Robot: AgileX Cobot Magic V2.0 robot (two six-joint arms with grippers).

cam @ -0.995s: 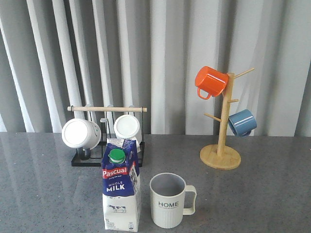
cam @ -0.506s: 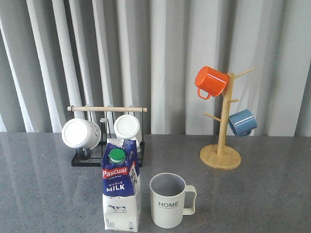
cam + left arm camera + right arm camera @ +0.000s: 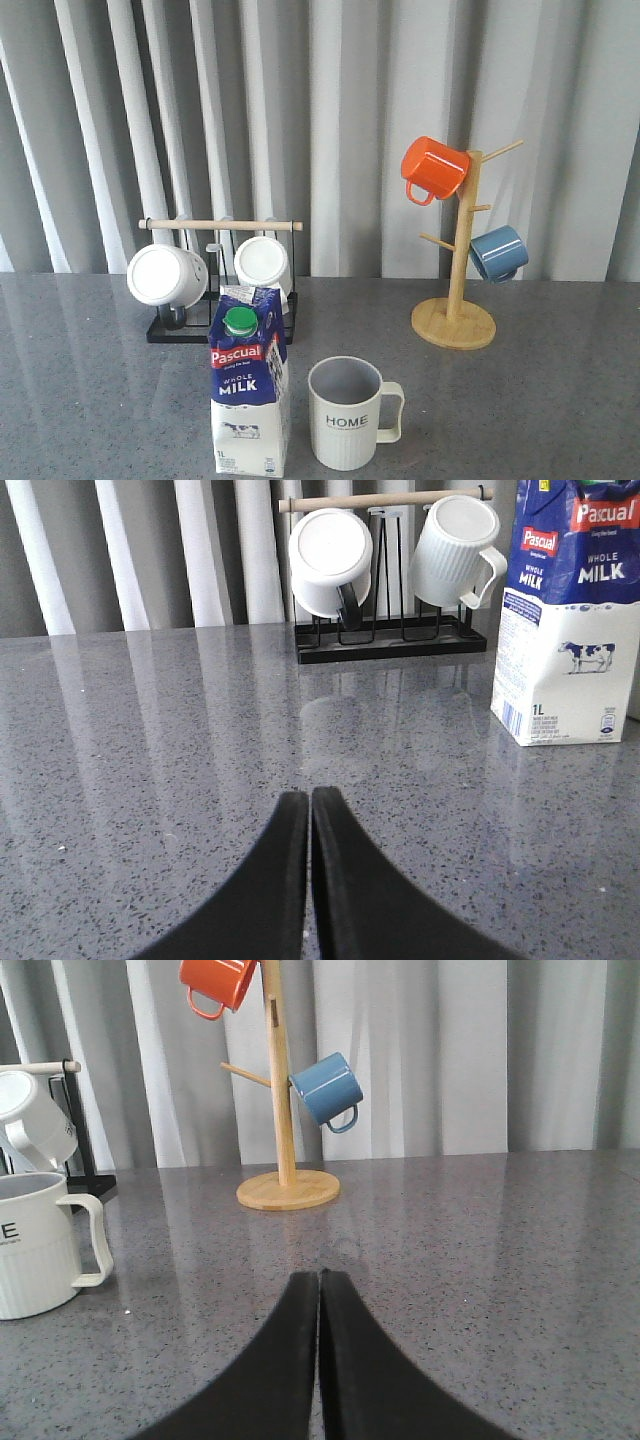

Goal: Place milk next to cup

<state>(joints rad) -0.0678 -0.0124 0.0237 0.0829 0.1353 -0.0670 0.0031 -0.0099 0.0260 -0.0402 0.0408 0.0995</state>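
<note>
The milk [image 3: 249, 385], a tall blue-and-white carton with a green cap and red "Pascual" logo, stands upright on the grey table close to the left of the cup [image 3: 347, 412], a cream ribbed mug lettered "HOME". A small gap lies between them. The milk also shows in the left wrist view [image 3: 570, 615], and part of the cup shows in the right wrist view [image 3: 35, 1245]. My left gripper [image 3: 309, 795] is shut and empty, low over the table, apart from the milk. My right gripper [image 3: 319, 1275] is shut and empty, apart from the cup. Neither gripper shows in the front view.
A black rack with a wooden bar [image 3: 220, 280] holds two plain white mugs behind the milk. A wooden mug tree [image 3: 455, 300] at the back right carries an orange mug [image 3: 434, 168] and a blue mug [image 3: 498, 252]. Grey curtains close the back.
</note>
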